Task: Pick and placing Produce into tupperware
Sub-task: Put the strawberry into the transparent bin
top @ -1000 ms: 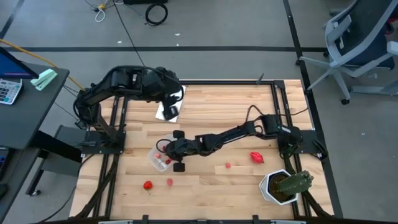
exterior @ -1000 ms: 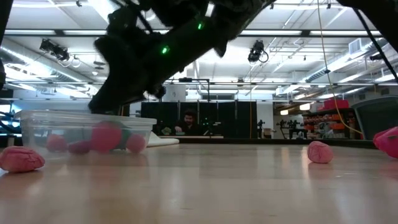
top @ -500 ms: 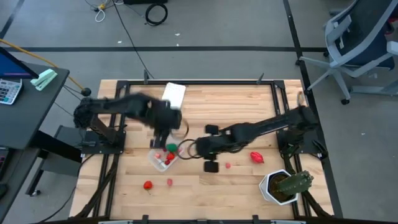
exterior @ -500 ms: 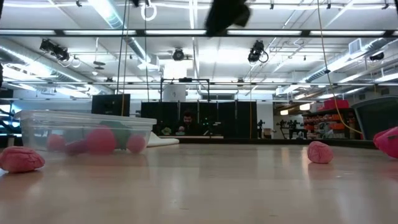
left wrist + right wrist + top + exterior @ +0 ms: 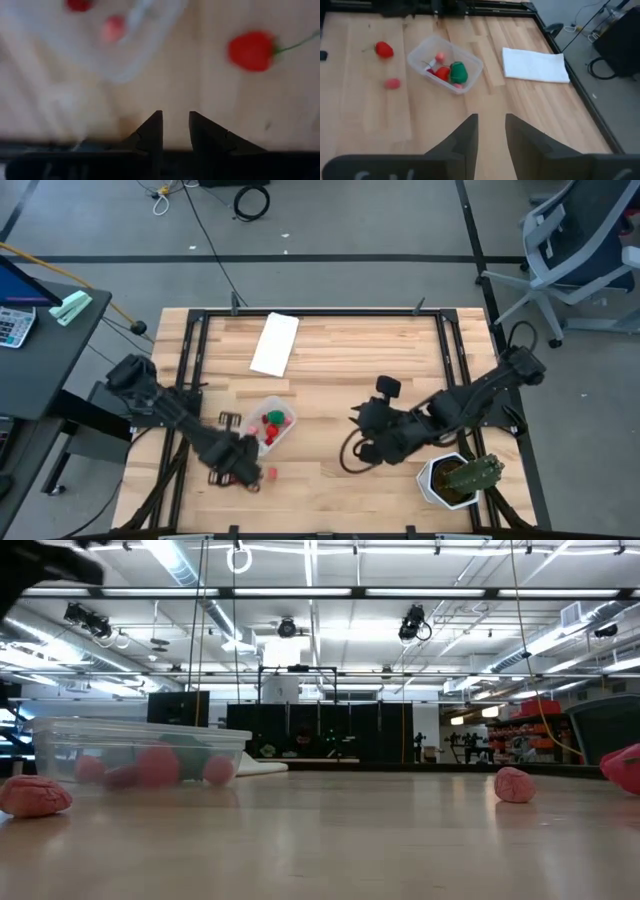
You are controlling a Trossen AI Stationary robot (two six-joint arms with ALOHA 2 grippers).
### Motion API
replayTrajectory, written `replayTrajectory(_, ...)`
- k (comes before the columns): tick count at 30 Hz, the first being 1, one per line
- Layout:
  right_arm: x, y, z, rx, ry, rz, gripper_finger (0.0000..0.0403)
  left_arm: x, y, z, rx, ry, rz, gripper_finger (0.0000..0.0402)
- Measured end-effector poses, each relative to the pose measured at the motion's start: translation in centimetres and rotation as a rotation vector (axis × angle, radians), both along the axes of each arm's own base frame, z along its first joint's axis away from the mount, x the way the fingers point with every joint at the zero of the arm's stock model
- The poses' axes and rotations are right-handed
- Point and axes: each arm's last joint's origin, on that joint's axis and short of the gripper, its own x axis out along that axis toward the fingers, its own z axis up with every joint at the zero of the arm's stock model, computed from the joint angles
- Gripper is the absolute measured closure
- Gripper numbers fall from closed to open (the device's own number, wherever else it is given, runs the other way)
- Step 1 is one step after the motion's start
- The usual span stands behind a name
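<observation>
Strawberry (image 5: pixel 251 51) beyond left jaws, tupperware (image 5: pixel 445 63) beyond right jaws, both narrowly parted, empty

In the left wrist view the tupperware (image 5: pixel 115 45) is blurred and cut off at the picture's edge. In the high view the left gripper (image 5: pixel 238 468) covers part of the table, hiding any produce beneath. The low view shows neither gripper.

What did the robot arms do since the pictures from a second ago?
Both arms pulled back from the tupperware: the left gripper to the near left, the right gripper toward the cactus. A green piece now lies inside. The white panel stayed.
</observation>
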Motion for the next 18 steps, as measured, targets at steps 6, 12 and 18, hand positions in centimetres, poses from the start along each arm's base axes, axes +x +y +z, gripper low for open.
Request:
replayTrajectory(6, -0.5, 0.8, 0.1, 0.038, -0.02, -0.004, 0.0297, -0.7, -3.8, -1.8, -0.166, -0.168, -0.078, 0.0308)
replayTrajectory(12, -0.4, 0.7, 0.1, 0.001, -0.003, 0.025, 0.0297, -1.7, -5.8, -1.9, -0.222, -0.213, -0.16, 0.0306)
replayTrajectory(18, -0.4, 0.7, 0.0, 0.026, -0.014, 0.004, 0.0297, -2.3, -7.2, -3.4, -0.197, -0.179, -0.216, 0.0305)
